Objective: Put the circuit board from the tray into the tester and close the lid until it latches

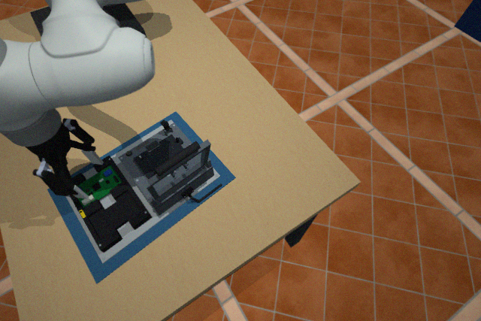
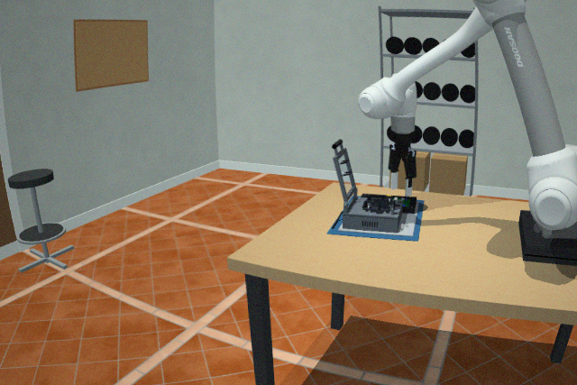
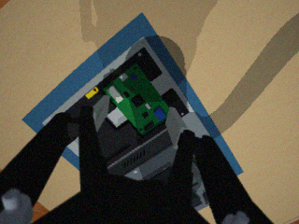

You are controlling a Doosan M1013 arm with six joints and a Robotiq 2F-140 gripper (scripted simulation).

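The green circuit board (image 1: 101,184) (image 2: 407,204) (image 3: 137,100) lies face up in the black tray's (image 1: 116,216) (image 3: 150,66) far pocket. Its white connector (image 1: 87,198) (image 3: 117,97) is at the end away from the tester (image 1: 170,171) (image 2: 372,218) (image 3: 140,158). The tester's lid (image 1: 204,152) (image 2: 344,178) stands open and upright. My gripper (image 1: 89,177) (image 2: 401,182) (image 3: 138,110) is open and empty, low over the board, with one finger on each side of it. I see no contact with the board.
Tray and tester stand on a grey plate on a blue mat (image 1: 116,267) (image 2: 336,230) (image 3: 51,112) near the table's edge. The tray's second pocket (image 1: 110,222) is empty. The arm's base (image 2: 547,245) stands at the table's far end. A shelf rack (image 2: 431,92) is behind.
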